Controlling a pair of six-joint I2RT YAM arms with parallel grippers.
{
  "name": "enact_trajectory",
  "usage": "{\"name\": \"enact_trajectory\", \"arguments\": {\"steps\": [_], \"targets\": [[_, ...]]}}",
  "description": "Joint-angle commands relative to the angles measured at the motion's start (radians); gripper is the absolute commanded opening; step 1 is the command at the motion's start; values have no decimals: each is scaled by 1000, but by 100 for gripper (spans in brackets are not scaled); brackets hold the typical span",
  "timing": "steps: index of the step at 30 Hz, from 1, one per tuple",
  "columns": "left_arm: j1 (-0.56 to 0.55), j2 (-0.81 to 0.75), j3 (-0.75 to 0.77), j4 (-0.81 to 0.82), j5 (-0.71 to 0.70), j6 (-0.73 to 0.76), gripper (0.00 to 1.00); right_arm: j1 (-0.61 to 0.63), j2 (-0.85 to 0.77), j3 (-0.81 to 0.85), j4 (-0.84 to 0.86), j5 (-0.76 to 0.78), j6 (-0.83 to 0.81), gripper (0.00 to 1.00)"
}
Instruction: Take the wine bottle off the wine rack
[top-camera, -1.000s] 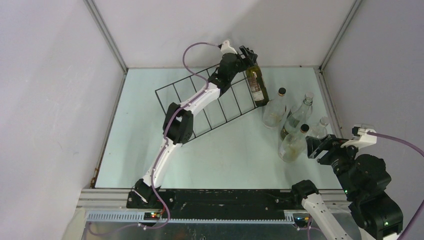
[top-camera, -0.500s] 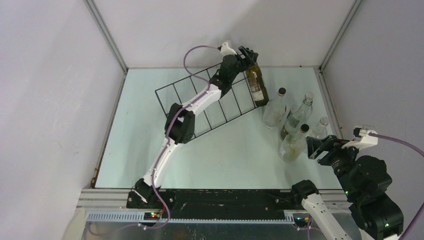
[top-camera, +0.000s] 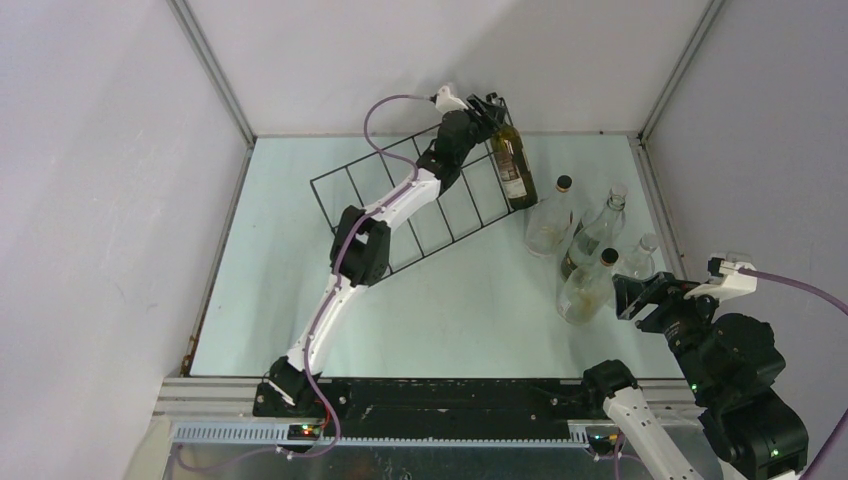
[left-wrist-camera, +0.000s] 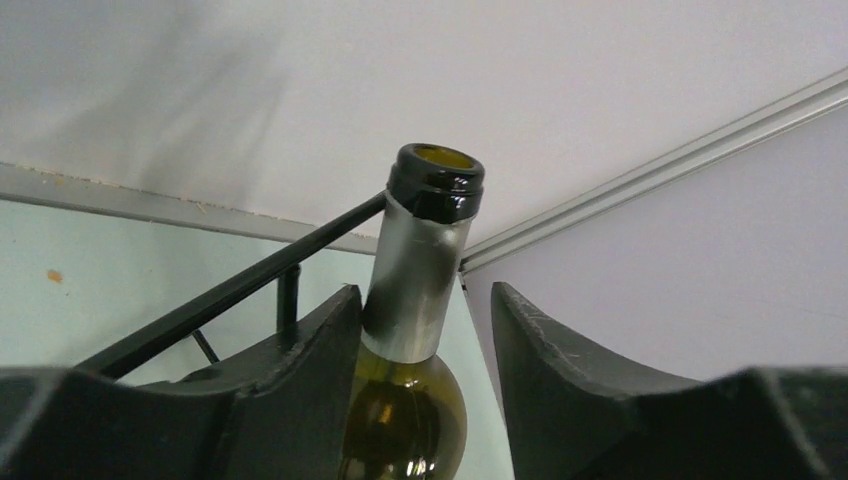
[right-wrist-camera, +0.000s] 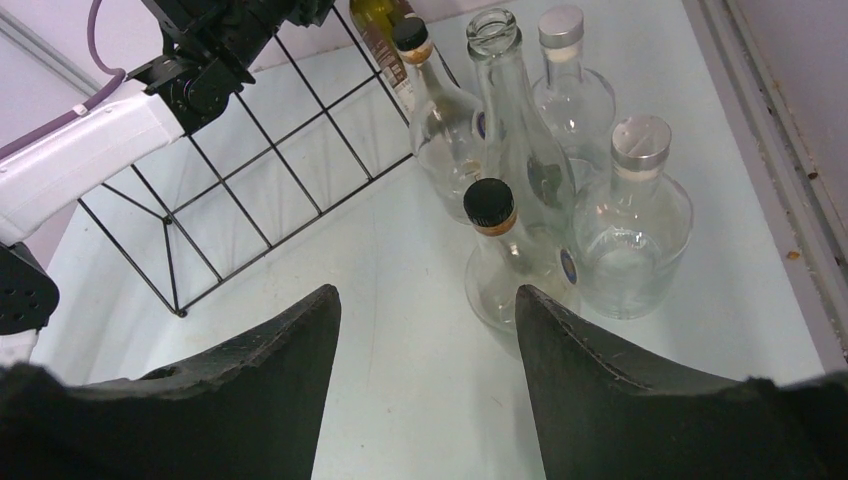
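Bottle (top-camera: 513, 168) not off yet: it sits at the rack's (top-camera: 445, 220) right end, tilted, neck up & leaning on a rack wire, base by the rack's near-right corner. Left gripper (left-wrist-camera: 425, 300) is at the neck, its arm reaching across the rack. Jaws are about half wide, one each side of the neck, w/ one finger (left-wrist-camera: 310, 350) touching the glass & a clear gap to the other. So: approach done, grip not closed, nothing lifted. Left to do, as I read it: finish the squeeze, lift the bottle clear of the wires, set it on the surface (top-camera: 470, 320) off the rack.

Right gripper (right-wrist-camera: 425, 295) hangs well right of the rack, jaws mid-wide, empty. It points at the clear bottles (top-camera: 585, 250) standing just right of the rack's right end. No part in the job yet, as far as I can tell.

Vs 1 s ago: in the top view the left gripper's fingers look drawn in nearer the neck, & the wrist sits a touch further left along the rack's far edge. Bottle, rack, clear bottles: same spots, no visible shift. Right gripper approx same place, same gap.
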Motion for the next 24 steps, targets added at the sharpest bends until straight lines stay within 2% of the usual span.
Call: {"name": "enact_trajectory", "arguments": {"steps": [1, 7, 15, 17, 24], "targets": [[41, 22, 25, -22, -34, 8, 54, -3, 11, 26, 6, 6, -7, 68], [42, -9, 11, -38, -31, 88, 30, -4, 12, 26, -1, 15, -10, 68], [41, -97, -60, -31, -37, 222, 5, -4, 15, 26, -3, 25, -17, 68], [38, -132, -77, -30, -40, 275, 1, -3, 18, 27, -3, 25, -17, 68], [10, -236, -160, -16, -69, 428, 0, -3, 25, 25, -9, 21, -15, 68]]}}
